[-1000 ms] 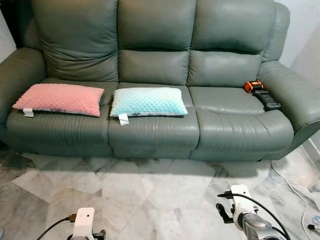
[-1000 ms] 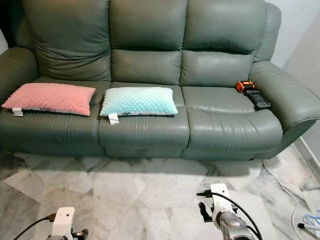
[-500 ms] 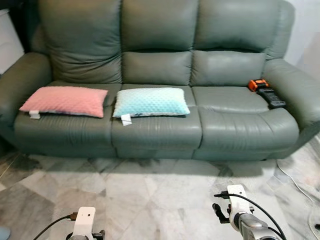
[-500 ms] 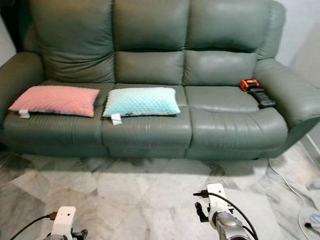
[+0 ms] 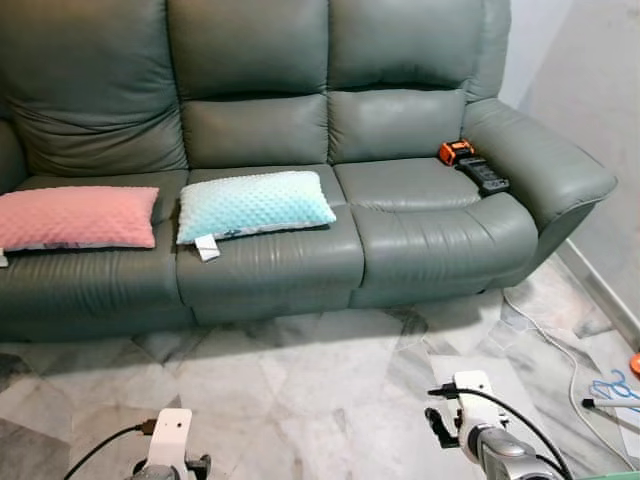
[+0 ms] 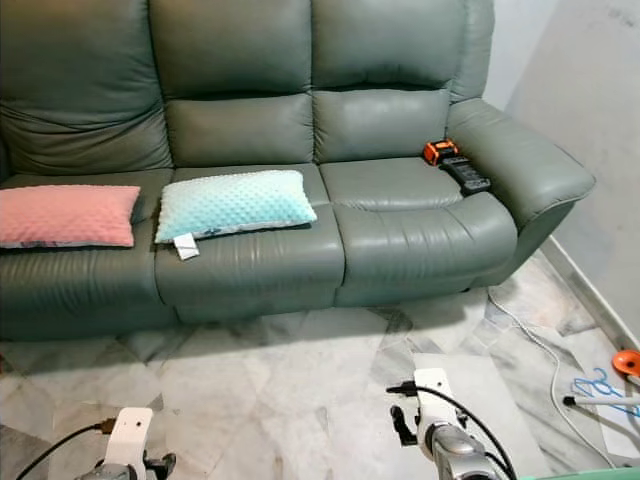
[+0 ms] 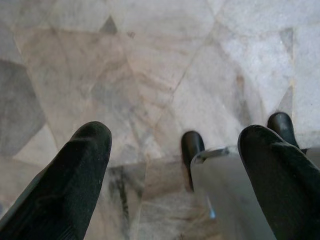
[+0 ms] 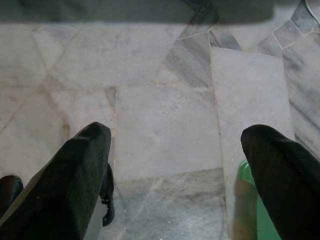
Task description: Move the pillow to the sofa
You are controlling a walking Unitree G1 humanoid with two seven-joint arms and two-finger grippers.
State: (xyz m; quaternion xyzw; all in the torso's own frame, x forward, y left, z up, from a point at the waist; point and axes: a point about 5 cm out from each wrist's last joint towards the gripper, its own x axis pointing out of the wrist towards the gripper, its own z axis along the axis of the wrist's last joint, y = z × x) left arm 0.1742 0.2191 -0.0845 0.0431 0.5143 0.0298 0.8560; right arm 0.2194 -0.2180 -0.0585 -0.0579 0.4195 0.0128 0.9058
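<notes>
Already, both pillows lay on the grey-green leather three-seat sofa [image 5: 300,150]: a pink dimpled fabric pillow [image 5: 75,216] on its left seat cushion and a pale turquoise dimpled fabric pillow [image 5: 254,204] on the middle one, just beside each other. The left claw [image 7: 172,170] and the right claw [image 8: 175,175] both hung low over the grey-veined marble floor [image 5: 330,380], fingers spread wide, gripping nothing. An orange-and-black tool [image 5: 472,166] rested on the right seat by the armrest. The likeliest trouble, judging from this, was a needless regrasp dragging a settled pillow off the seat edge. A thin white cable [image 5: 545,338] trailing across the floor at the right could also catch a foot while walking.
</notes>
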